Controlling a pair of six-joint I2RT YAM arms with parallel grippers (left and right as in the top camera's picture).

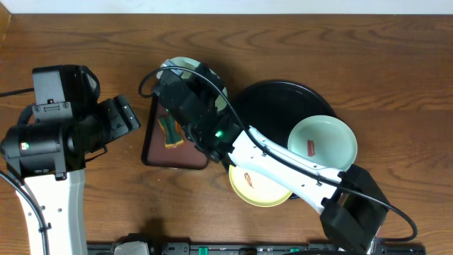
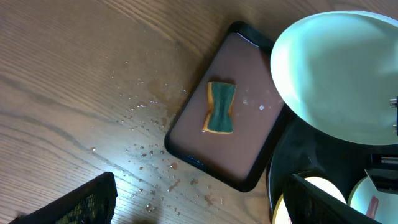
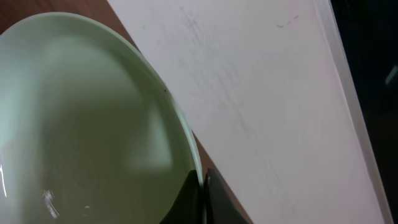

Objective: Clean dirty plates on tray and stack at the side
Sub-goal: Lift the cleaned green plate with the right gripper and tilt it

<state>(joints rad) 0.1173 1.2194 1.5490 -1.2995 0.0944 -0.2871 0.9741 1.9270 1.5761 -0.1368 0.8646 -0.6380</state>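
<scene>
My right gripper (image 3: pixel 203 194) is shut on the rim of a pale mint-green plate (image 3: pixel 81 124) and holds it tilted above the far end of the small brown tray. In the overhead view the gripper (image 1: pixel 185 85) covers most of that plate (image 1: pixel 181 65). A second mint-green plate (image 1: pixel 323 142) with a red smear lies on the round black tray (image 1: pixel 269 103). A pale yellow plate (image 1: pixel 259 188) with a smear sits at the tray's near edge, partly under my right arm. My left gripper (image 1: pixel 131 117) hangs open over bare wood, left of the brown tray, holding nothing.
A rectangular brown tray (image 2: pixel 249 149) with a black rim holds a green-and-yellow sponge (image 2: pixel 220 107). Water drops (image 2: pixel 149 149) speckle the wood beside it. The left gripper's fingers (image 2: pixel 74 202) frame the bottom of the left wrist view. Bare tabletop (image 1: pixel 85 42) spans the far side.
</scene>
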